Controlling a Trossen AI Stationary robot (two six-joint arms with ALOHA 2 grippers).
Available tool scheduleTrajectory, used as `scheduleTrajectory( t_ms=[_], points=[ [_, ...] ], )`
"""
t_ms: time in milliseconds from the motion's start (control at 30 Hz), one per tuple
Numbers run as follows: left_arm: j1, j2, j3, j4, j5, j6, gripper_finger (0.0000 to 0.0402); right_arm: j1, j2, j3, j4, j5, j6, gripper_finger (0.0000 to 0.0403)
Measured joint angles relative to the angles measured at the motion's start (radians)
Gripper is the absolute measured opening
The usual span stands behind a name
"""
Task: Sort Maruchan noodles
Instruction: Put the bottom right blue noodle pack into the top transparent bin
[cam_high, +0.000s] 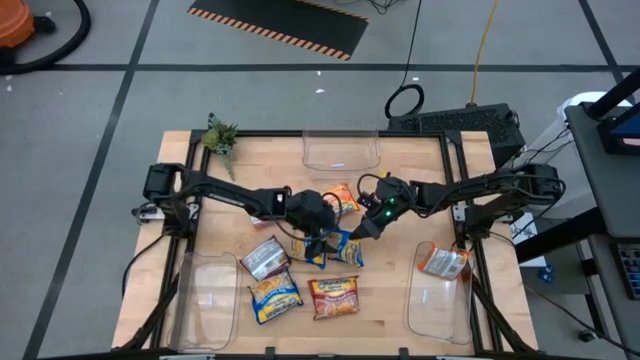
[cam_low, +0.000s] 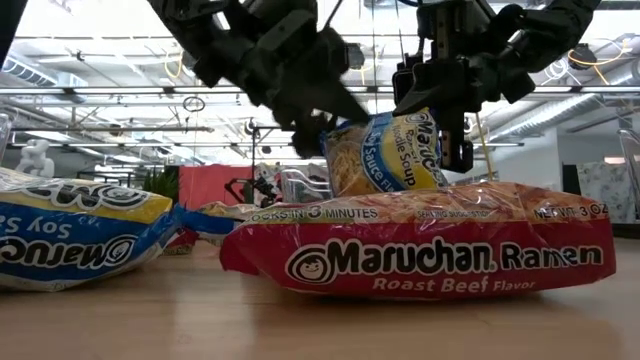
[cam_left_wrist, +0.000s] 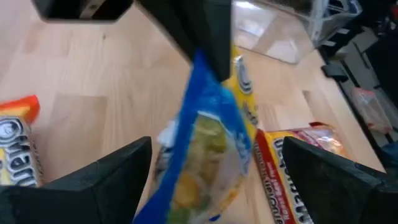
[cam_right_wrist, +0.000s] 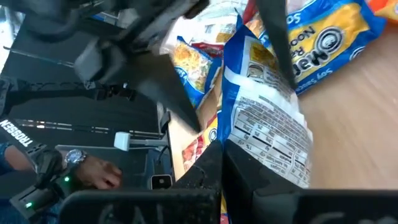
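My right gripper (cam_low: 452, 120) is shut on a blue-and-yellow Maruchan packet (cam_low: 385, 150) at mid-table, also seen in the high view (cam_high: 347, 250). My left gripper (cam_left_wrist: 217, 142) is open right beside it. Its two fingers stand wide on either side of that packet (cam_left_wrist: 205, 155) without touching it. Flat on the wood lie a white-and-silver packet (cam_high: 265, 258), another blue-and-yellow one (cam_high: 275, 297), a red Roast Beef packet (cam_high: 335, 297) and an orange one (cam_high: 345, 198). One more packet (cam_high: 443, 262) lies in the clear bin at the right. My right gripper pinches the blue-and-yellow packet between its two fingers (cam_right_wrist: 273, 43) at one end (cam_right_wrist: 261, 68), coming down from above and from the table's right. The packet stands on edge, tilted, its label side (cam_right_wrist: 273, 130) toward the wrist. The Roast Beef packet hides its lower edge in the low view.
Three clear bins stand on the table: one at the far edge (cam_high: 342, 160), one near left (cam_high: 207, 315), one near right (cam_high: 435, 310). A small green plant (cam_high: 220, 135) sits at the far left corner. A person's hand (cam_right_wrist: 93, 171) shows beyond the table.
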Motion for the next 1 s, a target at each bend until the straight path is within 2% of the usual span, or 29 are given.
scheduleTrajectory(
  t_ms=[133,433,667,833,1000],
  points=[
    [-0.009,0.01,0.0,0.013,0.015,-0.033,0.0335,0.017,0.0,0.0,-0.003,0.0,-0.004,0.0],
    [-0.024,0.022,-0.002,0.008,0.032,-0.056,0.0202,0.027,0.0,0.0,0.006,0.033,0.022,0.0],
    [-0.026,0.017,-0.002,0.032,0.044,-0.086,0.0118,0.027,0.0,0.0,0.008,0.056,0.049,0.0],
    [-0.026,0.017,-0.002,0.066,0.043,-0.149,0.0092,0.026,-0.011,0.0,0.001,0.107,0.112,0.0004],
    [-0.026,0.008,-0.002,0.077,0.041,-0.195,0.009,0.024,-0.103,-0.001,-0.016,0.24,0.156,0.004]
  ],
)
